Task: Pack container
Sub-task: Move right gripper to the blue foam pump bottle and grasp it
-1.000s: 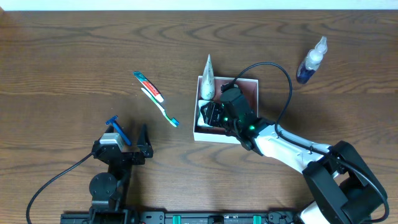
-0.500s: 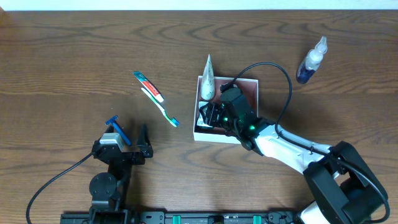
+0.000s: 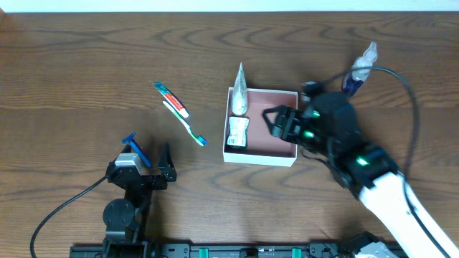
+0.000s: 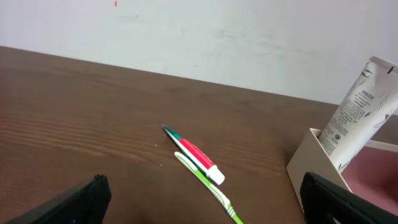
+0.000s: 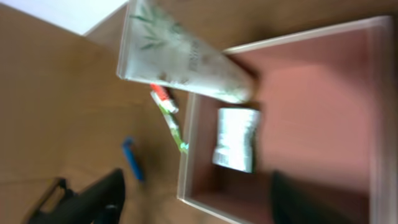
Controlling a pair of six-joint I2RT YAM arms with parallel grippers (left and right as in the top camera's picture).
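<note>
The container (image 3: 262, 154) is a shallow white-walled box with a pinkish floor at mid-table. A white tube (image 3: 239, 89) leans on its far left corner, and a small white packet (image 3: 237, 133) lies by its left wall. My right gripper (image 3: 278, 125) is open and empty over the box's right half. In the right wrist view the box floor (image 5: 311, 99), tube (image 5: 180, 59) and packet (image 5: 236, 138) show ahead of the gripper (image 5: 199, 202). My left gripper (image 3: 148, 161) is open and empty at the front left; in its wrist view (image 4: 199, 205) the jaws stand wide apart.
A green toothbrush (image 3: 186, 123) and a small red-and-green toothpaste tube (image 3: 171, 98) lie left of the box; both show in the left wrist view (image 4: 202, 186), (image 4: 193, 151). A blue razor (image 3: 134, 149) lies by my left gripper. A blue spray bottle (image 3: 358, 70) lies at the far right.
My right gripper has pulled back to the right from the box's left side, and its arm has swung right. The white packet now lies uncovered in the box. The left arm has not moved.
</note>
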